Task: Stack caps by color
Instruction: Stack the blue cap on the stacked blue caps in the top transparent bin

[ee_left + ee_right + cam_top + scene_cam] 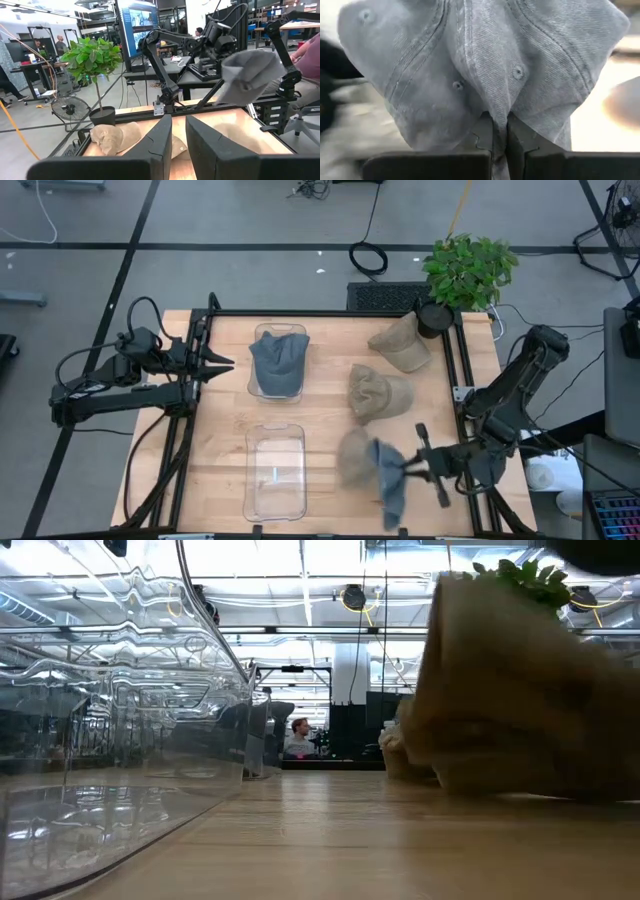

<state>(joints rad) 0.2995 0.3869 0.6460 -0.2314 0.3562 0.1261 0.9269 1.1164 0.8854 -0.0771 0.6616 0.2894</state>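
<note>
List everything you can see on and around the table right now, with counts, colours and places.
Blue-grey caps: two; one in the far bin, one held up by the right gripper over the table's near right.
Tan caps: three, in a line down the table's right half: far, middle, near, the last partly behind the held cap.
Bins: two, clear; far holds a cap, near holds none.
Plant: one, green, dark pot, far right corner.
Table: one, light wood, black frame.
Left gripper: at the left edge beside the far bin, holding nothing.
Right gripper: shut on a blue-grey cap.
</note>
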